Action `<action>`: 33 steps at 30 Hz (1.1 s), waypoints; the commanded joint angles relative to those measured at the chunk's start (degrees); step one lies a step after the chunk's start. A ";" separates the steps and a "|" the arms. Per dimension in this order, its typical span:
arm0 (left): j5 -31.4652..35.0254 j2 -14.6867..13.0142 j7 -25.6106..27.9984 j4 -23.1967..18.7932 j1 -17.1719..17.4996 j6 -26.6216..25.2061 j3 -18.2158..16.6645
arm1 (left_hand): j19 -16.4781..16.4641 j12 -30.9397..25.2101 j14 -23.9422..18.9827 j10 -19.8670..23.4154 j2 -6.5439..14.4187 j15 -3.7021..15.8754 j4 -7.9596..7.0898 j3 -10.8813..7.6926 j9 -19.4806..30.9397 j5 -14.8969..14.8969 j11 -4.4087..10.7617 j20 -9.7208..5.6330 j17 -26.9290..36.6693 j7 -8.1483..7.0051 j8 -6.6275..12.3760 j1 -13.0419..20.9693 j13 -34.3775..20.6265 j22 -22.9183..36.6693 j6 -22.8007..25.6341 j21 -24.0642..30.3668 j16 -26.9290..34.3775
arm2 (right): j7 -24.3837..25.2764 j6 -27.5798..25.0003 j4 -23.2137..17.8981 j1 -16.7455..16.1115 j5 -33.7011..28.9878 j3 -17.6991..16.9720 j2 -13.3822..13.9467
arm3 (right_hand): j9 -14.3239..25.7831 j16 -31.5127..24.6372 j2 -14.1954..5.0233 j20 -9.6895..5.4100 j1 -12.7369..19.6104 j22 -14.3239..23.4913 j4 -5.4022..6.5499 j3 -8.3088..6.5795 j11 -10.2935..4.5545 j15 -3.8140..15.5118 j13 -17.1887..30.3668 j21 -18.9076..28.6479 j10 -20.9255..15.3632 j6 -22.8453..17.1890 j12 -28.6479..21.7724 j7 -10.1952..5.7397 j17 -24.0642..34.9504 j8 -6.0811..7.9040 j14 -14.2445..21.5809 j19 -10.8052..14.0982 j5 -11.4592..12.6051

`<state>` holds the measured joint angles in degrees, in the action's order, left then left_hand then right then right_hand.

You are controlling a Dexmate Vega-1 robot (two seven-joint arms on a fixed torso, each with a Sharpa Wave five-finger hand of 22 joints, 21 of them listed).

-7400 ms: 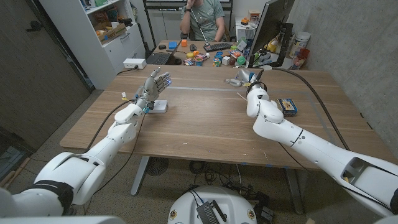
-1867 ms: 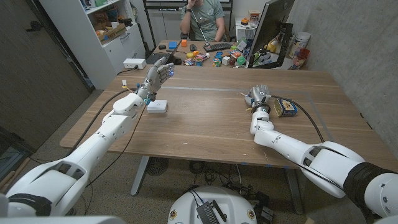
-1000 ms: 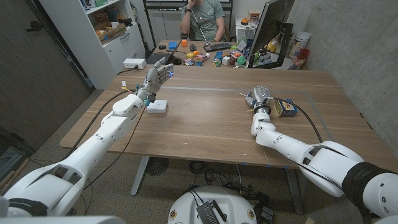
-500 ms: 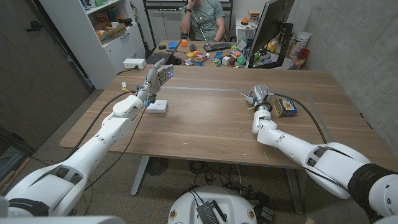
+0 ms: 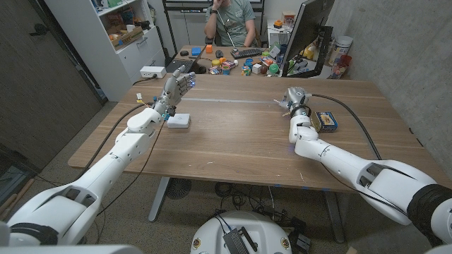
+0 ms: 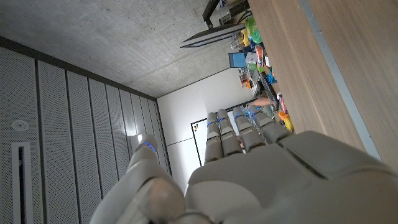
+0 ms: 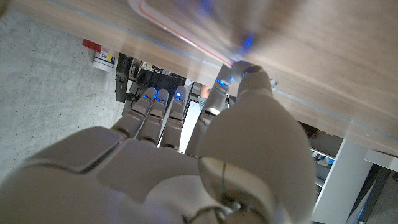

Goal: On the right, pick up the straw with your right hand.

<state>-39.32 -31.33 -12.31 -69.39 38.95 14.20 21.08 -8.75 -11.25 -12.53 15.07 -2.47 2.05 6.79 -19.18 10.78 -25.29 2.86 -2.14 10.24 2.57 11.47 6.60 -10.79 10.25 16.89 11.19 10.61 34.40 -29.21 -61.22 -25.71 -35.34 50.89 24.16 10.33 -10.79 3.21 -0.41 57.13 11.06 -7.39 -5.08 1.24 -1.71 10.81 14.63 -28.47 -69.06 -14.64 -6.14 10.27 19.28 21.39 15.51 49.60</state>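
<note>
Reaching over the right half of the wooden table [image 5: 233, 141], the right hand [image 5: 294, 97] hovers low with its fingers [image 7: 158, 115] drawn close together, side by side, and the thumb set near them. A thin pale straw [image 5: 280, 104] shows just at the hand's left edge, touching or nearly touching the fingers; whether it is pinched between them cannot be told, since it is very small in the head view and the right wrist view is blurred where the fingers meet the table. Just to the right of the hand lies a small dark tin [image 5: 326, 121], with a black cable [image 5: 353, 120] curving past it across the table.

On the left side, the left hand [image 5: 177, 87] is raised above the table, palm upright, fingers [image 6: 239, 124] straight and slightly apart, holding nothing. A small white box [image 5: 179, 121] sits on the table just below it. Beyond the far edge, a person [image 5: 229, 17] sits at a cluttered desk beside a monitor [image 5: 304, 32].
</note>
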 commanded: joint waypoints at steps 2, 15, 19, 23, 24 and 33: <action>-0.57 0.70 -1.06 2.21 -0.63 1.27 -0.26 | 0.31 -0.09 0.25 -0.05 0.44 0.63 0.00 0.37 0.29 0.09 -0.05 -2.96 0.18 0.24 0.13 -0.04 -0.12 0.19 -0.03 0.05 0.21 | -4.24 -2.70 -7.63 1.87 -2.90 1.29 4.18 | 1.46 0.13 -0.44 -0.18 0.31 0.16 0.29 0.19 0.01 0.06 0.06 0.04 -0.51 -6.04 0.12 -2.08 0.27 0.49 -0.33 0.05 0.29; -0.76 0.97 -1.57 3.82 -0.29 1.59 -0.14 | 0.41 -0.12 0.28 -0.06 0.46 0.70 0.01 0.43 0.29 0.09 -0.04 -2.92 0.18 0.25 0.18 -0.05 -0.12 0.18 0.08 0.08 0.22 | -11.84 -6.54 -18.35 2.92 -4.63 1.24 9.82 | 1.72 0.13 -0.51 -0.12 0.21 0.16 0.52 0.38 0.03 -0.02 0.06 -0.06 -0.58 -5.81 0.24 -2.24 0.26 0.58 -0.31 0.05 0.26; -0.86 1.40 -2.28 5.43 -0.95 2.64 -0.31 | 0.41 -0.11 0.32 -0.10 0.47 0.77 0.01 0.45 0.29 0.09 0.08 -2.95 0.18 0.29 0.19 -0.05 -0.11 0.18 0.12 0.10 0.21 | -14.93 -9.51 -23.95 3.09 -5.10 0.59 11.39 | 1.80 0.12 -0.54 -0.10 0.18 0.15 0.58 0.43 0.00 0.01 0.06 -0.09 -0.56 -5.73 0.28 -2.22 0.26 0.60 -0.27 0.04 0.25; -1.02 1.72 -3.06 6.68 -1.57 3.19 -0.36 | 0.45 -0.13 0.35 -0.07 0.48 0.74 0.01 0.47 0.29 0.09 0.11 -2.93 0.18 0.27 0.20 -0.05 -0.11 0.18 0.14 0.10 0.20 | -18.11 -12.90 -28.28 3.61 -6.63 1.03 12.62 | 1.91 0.15 -0.57 -0.11 0.15 0.15 0.66 0.49 0.26 -0.04 0.07 -0.12 -0.59 -5.57 0.32 -2.22 0.26 0.62 -0.34 0.02 0.24; -1.06 1.81 -3.35 7.04 -1.75 3.33 -0.35 | 0.44 -0.13 0.35 -0.08 0.48 0.77 0.01 0.47 0.29 0.09 0.08 -2.95 0.18 0.31 0.22 -0.05 -0.11 0.18 0.19 0.11 0.20 | -18.87 -13.39 -29.30 3.70 -6.82 1.09 13.03 | 1.95 0.16 -0.59 -0.09 0.14 0.15 0.68 0.50 0.21 -0.04 0.07 -0.14 -0.60 -5.41 0.33 -2.28 0.26 0.58 -0.36 0.01 0.23; -1.86 2.39 -5.87 9.79 -3.02 4.10 -0.49 | 0.48 -0.14 0.37 -0.10 0.51 0.79 0.01 0.50 0.29 0.10 0.16 -2.91 0.17 0.17 0.26 -0.05 -0.11 0.18 0.31 0.13 0.21 | -24.51 -19.29 -38.02 3.89 -8.97 1.55 15.57 | 2.15 0.14 -0.68 0.11 0.07 0.15 0.86 0.65 0.40 -0.22 0.07 -0.22 -0.73 -5.31 0.40 -2.20 0.25 0.71 -0.29 -0.01 0.20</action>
<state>-40.49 -29.62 -15.71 -62.82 37.36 17.23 20.76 -8.46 -11.25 -12.33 15.08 -2.47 2.25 6.80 -18.71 10.78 -25.29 2.87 -2.05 10.24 2.56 11.47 6.60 -10.79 10.24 16.89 11.19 10.61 17.14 -41.40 -89.53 -22.30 -41.57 52.01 36.60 10.33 -10.80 2.91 -0.40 57.24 11.05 -6.69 -4.36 1.33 -1.94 10.80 14.63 -28.98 -69.61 -14.40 -5.71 10.27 19.56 21.18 15.51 49.60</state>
